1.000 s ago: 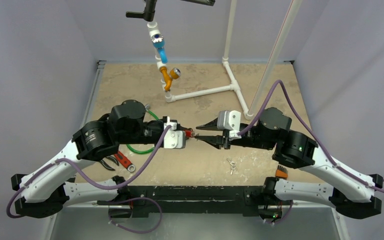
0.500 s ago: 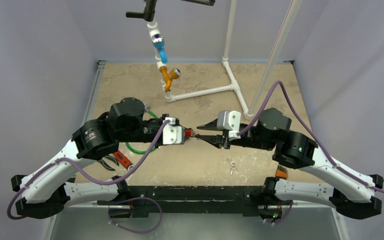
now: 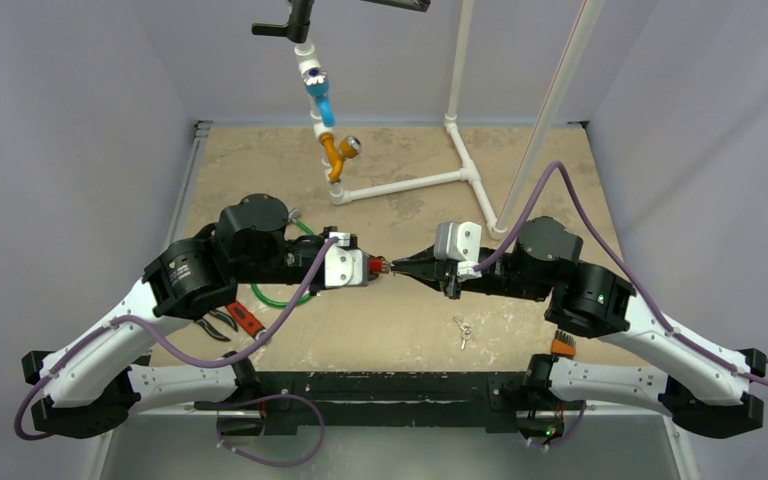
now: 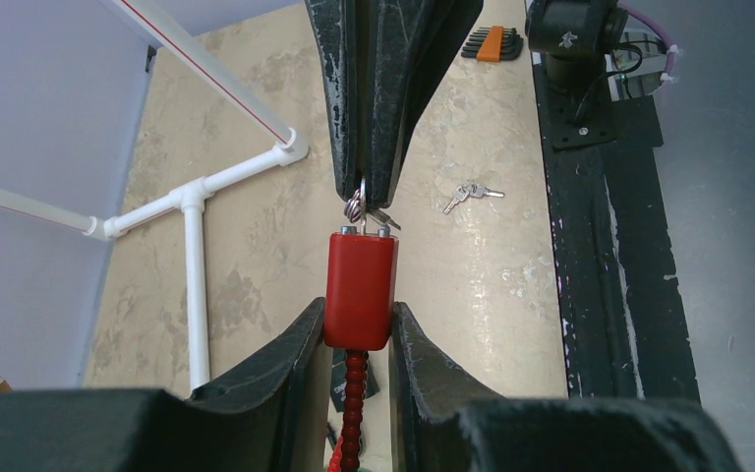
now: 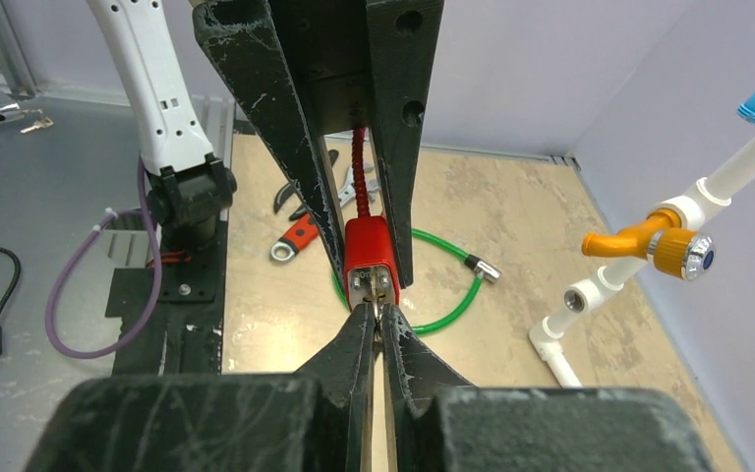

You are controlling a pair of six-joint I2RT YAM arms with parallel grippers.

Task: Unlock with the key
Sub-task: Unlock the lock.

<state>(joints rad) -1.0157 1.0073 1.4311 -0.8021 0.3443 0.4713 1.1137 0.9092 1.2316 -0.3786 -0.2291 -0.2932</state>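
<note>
Both arms meet nose to nose at centre frame in the top view, above the table (image 3: 400,330). Left gripper (image 3: 364,268) is clamped on the red padlock (image 3: 374,266) body, a finger on either side, with the red cable (image 4: 353,388) trailing back between them. Right gripper (image 3: 398,266) has its fingers pressed together, pinching the key (image 4: 362,208) and its ring right at the padlock's end face. Can't tell if the blade sits in the keyhole. Spare keys (image 3: 463,330) lie on the table, lower right of centre. Green cable loop (image 3: 282,292) sits under the left arm.
</note>
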